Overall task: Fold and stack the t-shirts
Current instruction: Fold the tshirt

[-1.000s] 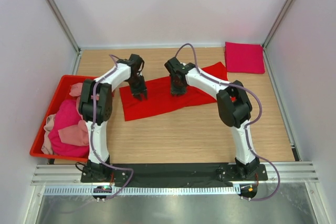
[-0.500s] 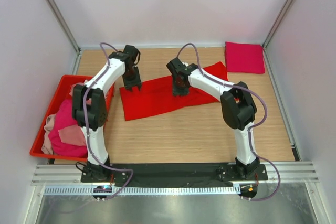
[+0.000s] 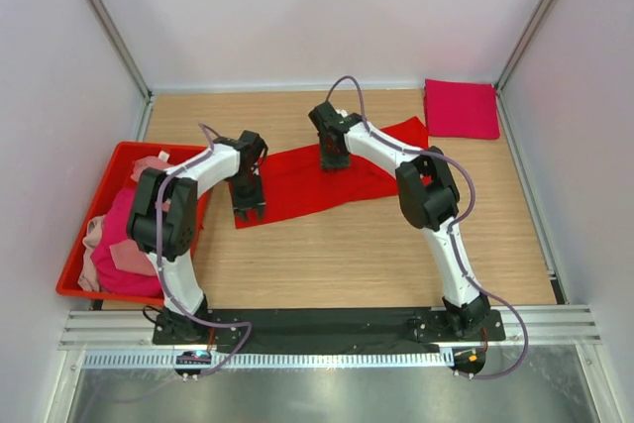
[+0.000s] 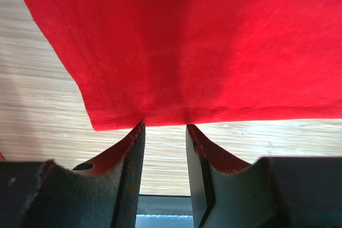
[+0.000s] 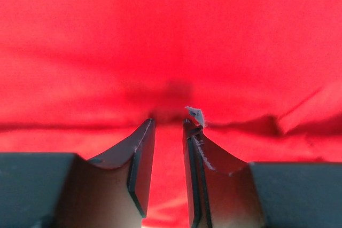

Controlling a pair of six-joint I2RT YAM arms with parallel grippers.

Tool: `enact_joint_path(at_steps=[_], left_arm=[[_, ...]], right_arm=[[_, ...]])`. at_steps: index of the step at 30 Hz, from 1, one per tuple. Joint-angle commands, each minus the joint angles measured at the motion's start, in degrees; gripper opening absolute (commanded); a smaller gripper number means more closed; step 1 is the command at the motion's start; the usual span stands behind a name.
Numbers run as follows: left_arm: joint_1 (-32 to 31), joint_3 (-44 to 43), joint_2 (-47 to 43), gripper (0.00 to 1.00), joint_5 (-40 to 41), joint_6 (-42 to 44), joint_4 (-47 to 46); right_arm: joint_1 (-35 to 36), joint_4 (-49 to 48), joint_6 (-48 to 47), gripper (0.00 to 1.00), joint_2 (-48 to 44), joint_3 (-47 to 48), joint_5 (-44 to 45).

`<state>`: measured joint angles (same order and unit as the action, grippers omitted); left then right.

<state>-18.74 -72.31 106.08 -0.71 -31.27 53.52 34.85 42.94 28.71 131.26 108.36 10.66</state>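
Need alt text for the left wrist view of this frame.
Two dark gripper fingers frame the near hem of a bright red t-shirt lying flat on a light wooden table. A narrow gap shows between the fingers, right at the shirt's edge near its corner.
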Motion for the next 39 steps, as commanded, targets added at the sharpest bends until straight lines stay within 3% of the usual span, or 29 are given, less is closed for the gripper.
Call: enact_joint_path(at_steps=[1, 4, 7, 12, 17, 21, 26, 32, 39], left_arm=[[0.0, 1.3, -3.1, 0.38, 0.3, -0.6, -2.3], [-0.1, 2.2, -3.6, 0.38, 0.3, -0.3, -1.9], [-0.1, 1.5, -5.5, 0.38, 0.4, 0.0, -1.7], [0.0, -2.5, -6.8, 0.38, -1.0, -0.2, -0.5], [0.3, -5.6, -1.5, 0.38, -2.3, -0.6, 0.0], [1.5, -5.0, 3.2, 0.37, -2.2, -0.9, -0.5], [3.1, -1.8, 4.3, 0.36, -0.4, -1.0, -1.5], [3.9, 1.4, 4.7, 0.37, 0.3, -1.5, -0.9], [4.2, 6.8, 0.8, 0.37, 0.3, -0.6, -0.6]], right_arm=[[-2.0, -0.1, -2.5, 0.36, 0.2, 7.3, 2.4], [-2.9, 5.1, -3.1, 0.41, 0.7, 12.7, 3.6], [-4.3, 9.4, -2.7, 0.47, -3.8, 10.6, 4.5], [-6.6, 5.5, -2.3, 0.49, -18.7, -9.6, 3.9], [-10.1, -1.2, -2.5, 0.44, -24.5, -23.5, -1.6], [-12.5, -4.2, -2.1, 0.35, -24.8, -28.2, -4.1], [-13.4, -6.7, -2.6, 0.32, -24.6, -32.1, -3.4], [-16.3, -0.8, -0.5, 0.33, -25.5, -36.6, 2.9], [-17.8, 2.2, 1.5, 0.34, -35.1, -43.5, 0.4]])
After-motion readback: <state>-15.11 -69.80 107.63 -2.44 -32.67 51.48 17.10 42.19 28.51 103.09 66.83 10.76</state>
